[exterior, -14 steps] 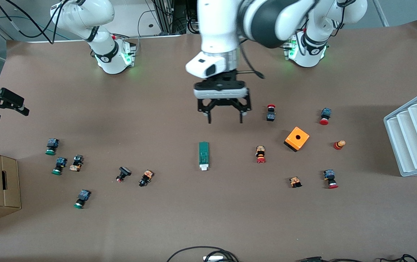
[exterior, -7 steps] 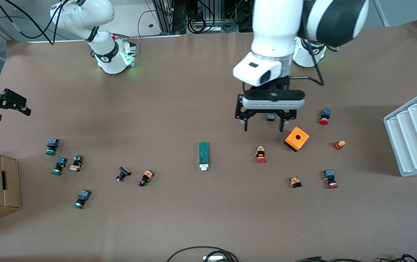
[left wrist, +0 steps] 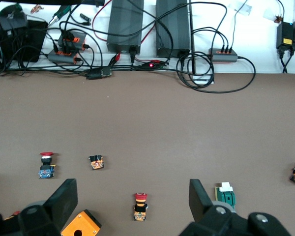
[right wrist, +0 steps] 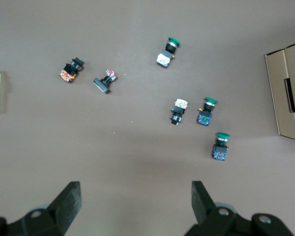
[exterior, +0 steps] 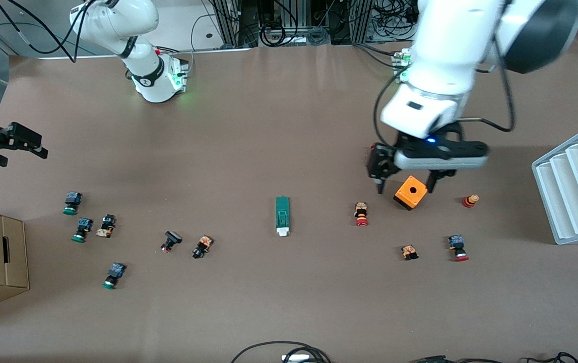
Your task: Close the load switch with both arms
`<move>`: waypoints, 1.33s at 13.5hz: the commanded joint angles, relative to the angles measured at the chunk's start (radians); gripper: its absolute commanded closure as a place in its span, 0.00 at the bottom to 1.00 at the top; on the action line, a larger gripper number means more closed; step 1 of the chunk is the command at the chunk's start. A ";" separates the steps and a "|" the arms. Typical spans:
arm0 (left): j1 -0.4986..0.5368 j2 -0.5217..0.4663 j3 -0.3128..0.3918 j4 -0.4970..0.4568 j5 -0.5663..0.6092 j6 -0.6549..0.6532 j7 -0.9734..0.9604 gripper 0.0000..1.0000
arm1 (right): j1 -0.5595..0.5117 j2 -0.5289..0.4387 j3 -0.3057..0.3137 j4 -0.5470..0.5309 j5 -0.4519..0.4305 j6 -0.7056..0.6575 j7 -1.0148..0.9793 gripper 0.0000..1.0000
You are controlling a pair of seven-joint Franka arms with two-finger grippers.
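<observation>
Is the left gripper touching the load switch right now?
Apart. The front view shows the open left gripper over the orange box, with bare table between it and the load switch.

- Your left claw [exterior: 405, 189] has swung away from the load switch [exterior: 282, 216] toward the left arm's end of the table; it now hangs over the orange box [exterior: 411, 192], jaws as wide as before.
- It now hides the two buttons that showed beside it a second ago.
- Your right claw [exterior: 14, 143], at the right arm's end of the table, has crept slightly toward the middle of the table.
</observation>
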 commanded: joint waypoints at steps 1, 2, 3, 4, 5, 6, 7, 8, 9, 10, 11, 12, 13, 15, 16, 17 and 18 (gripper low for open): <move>0.087 -0.059 -0.010 -0.063 -0.057 -0.002 0.095 0.00 | 0.004 -0.004 0.010 0.020 -0.015 -0.024 -0.004 0.00; 0.128 -0.068 -0.010 -0.066 -0.086 -0.017 0.129 0.00 | 0.004 -0.004 0.012 0.020 -0.015 -0.024 -0.004 0.00; 0.170 -0.073 -0.010 -0.065 -0.092 -0.047 0.166 0.00 | 0.004 -0.004 0.012 0.020 -0.015 -0.024 -0.004 0.00; 0.211 -0.082 -0.010 -0.065 -0.092 -0.069 0.198 0.00 | 0.004 -0.004 0.019 0.020 -0.015 -0.024 -0.004 0.00; 0.245 -0.085 -0.010 -0.065 -0.092 -0.092 0.226 0.00 | 0.003 -0.004 0.023 0.018 -0.016 -0.024 -0.004 0.00; 0.283 -0.086 -0.010 -0.059 -0.097 -0.118 0.264 0.00 | 0.003 -0.004 0.023 0.018 -0.017 -0.024 -0.004 0.00; 0.319 -0.088 -0.011 -0.059 -0.121 -0.138 0.307 0.00 | 0.003 -0.004 0.023 0.020 -0.017 -0.024 -0.005 0.00; 0.360 -0.088 -0.010 -0.060 -0.168 -0.152 0.356 0.00 | 0.003 -0.004 0.024 0.020 -0.015 -0.024 -0.005 0.00; 0.401 -0.088 -0.010 -0.060 -0.205 -0.176 0.387 0.00 | 0.004 -0.002 0.024 0.020 -0.016 -0.024 -0.005 0.00; 0.422 -0.088 -0.010 -0.062 -0.215 -0.212 0.395 0.00 | 0.004 -0.001 0.024 0.020 -0.017 -0.024 -0.005 0.00; 0.431 -0.088 -0.007 -0.060 -0.213 -0.233 0.396 0.00 | 0.004 0.001 0.024 0.024 -0.017 -0.024 -0.007 0.00; 0.431 -0.089 0.011 -0.054 -0.209 -0.241 0.395 0.00 | 0.003 0.002 0.024 0.029 -0.017 -0.024 -0.007 0.00; 0.433 -0.088 0.015 -0.045 -0.206 -0.255 0.396 0.00 | 0.003 0.002 0.024 0.030 -0.017 -0.023 -0.009 0.00; 0.448 -0.085 0.016 -0.022 -0.206 -0.285 0.424 0.00 | 0.001 0.002 0.023 0.030 -0.018 -0.023 -0.010 0.00; 0.462 -0.085 0.016 -0.025 -0.212 -0.287 0.465 0.00 | 0.000 0.002 0.021 0.030 -0.018 -0.023 -0.013 0.00; 0.478 -0.083 0.016 -0.028 -0.216 -0.289 0.487 0.00 | 0.000 0.002 0.021 0.030 -0.018 -0.023 -0.015 0.00; 0.495 -0.082 0.015 -0.026 -0.219 -0.290 0.487 0.00 | 0.000 0.001 0.021 0.030 -0.018 -0.024 -0.016 0.00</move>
